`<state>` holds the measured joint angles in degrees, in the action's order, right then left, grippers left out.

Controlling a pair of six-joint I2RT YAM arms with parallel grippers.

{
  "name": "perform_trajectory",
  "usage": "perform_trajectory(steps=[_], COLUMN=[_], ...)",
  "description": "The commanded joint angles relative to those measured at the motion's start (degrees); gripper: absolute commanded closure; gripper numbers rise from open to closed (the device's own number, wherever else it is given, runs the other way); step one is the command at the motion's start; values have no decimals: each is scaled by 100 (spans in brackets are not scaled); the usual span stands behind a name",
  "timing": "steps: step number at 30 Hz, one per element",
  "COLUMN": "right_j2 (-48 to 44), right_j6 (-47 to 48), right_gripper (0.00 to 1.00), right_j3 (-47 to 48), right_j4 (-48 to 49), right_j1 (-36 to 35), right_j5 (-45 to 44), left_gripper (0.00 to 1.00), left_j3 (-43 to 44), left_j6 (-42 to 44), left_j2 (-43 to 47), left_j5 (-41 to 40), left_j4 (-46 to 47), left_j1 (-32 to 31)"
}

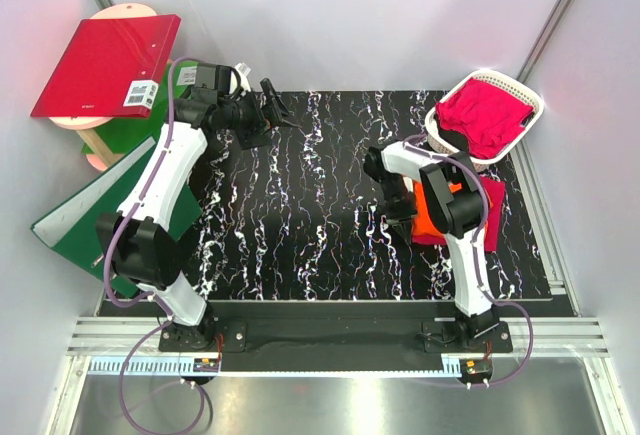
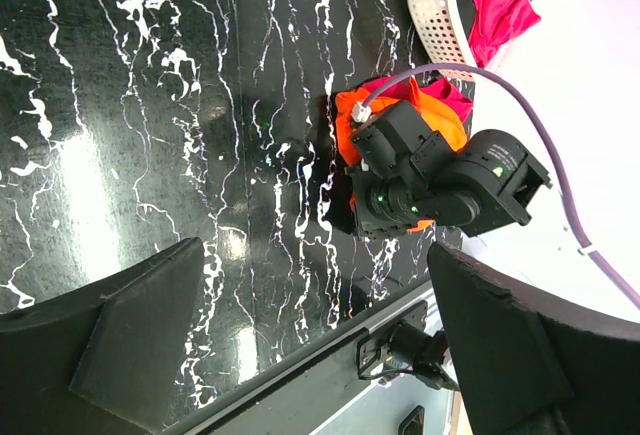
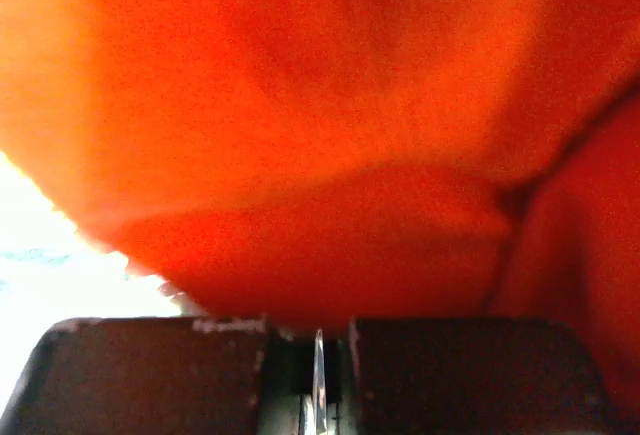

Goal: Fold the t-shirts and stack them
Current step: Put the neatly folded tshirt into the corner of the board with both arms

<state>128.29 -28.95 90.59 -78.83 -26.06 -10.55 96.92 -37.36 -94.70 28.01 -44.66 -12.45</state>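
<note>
- The left end effector [image 1: 274,107] hung above the far left part of the black marbled desk [image 1: 300,215], its jaws spread wide and holding nothing.
- In the left wrist view its two dark fingers [image 2: 140,345] stood well apart at the bottom corners, with bare desk between them.
- The right arm was folded back on itself over the right side of the desk, its right end effector [image 3: 318,330] down at the orange t-shirt [image 1: 428,223].
- In the right wrist view orange cloth filled nearly everything. The jaws were drawn together with only a thin slit between them. The cloth pressed close against them, but whether a fold was actually pinched could not be told from so close.
- The orange t-shirt lay bunched on top of a magenta t-shirt [image 1: 492,217], which lay flat on the desk near its right edge.
- Another magenta t-shirt [image 1: 485,113] sat crumpled in the white basket [image 1: 440,133] at the far right corner.
- A red binder [image 1: 100,60] and a green binder [image 1: 85,217] lay off the desk to the left.
</note>
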Motion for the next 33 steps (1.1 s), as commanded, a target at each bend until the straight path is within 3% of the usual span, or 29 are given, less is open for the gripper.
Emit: perform_trajectory(steps=[1, 7, 16, 23, 29, 33], right_j2=[-734, -946, 748, 1137, 1190, 1067], right_j6=[126, 565, 908, 1093, 1015, 821], right_gripper=[100, 100, 100, 100, 100, 100], right_j3=[659, 1873, 2569, 3008, 2562, 1744], right_j4=[-28, -36, 78, -9, -80, -1], right_j1=[-13, -74, -83, -92, 39, 381], right_j5=[130, 229, 184, -139, -851, -1002], left_gripper=[1, 1, 1, 1, 1, 1], left_j3=[-16, 90, 186, 151, 195, 186], left_j6=[115, 124, 89, 36, -8, -34], left_j2=[39, -66, -119, -128, -146, -128], left_j5=[143, 152, 117, 82, 82, 64], left_j4=[292, 300, 318, 335, 344, 362], left_j1=[-12, -12, -12, -12, -12, -12])
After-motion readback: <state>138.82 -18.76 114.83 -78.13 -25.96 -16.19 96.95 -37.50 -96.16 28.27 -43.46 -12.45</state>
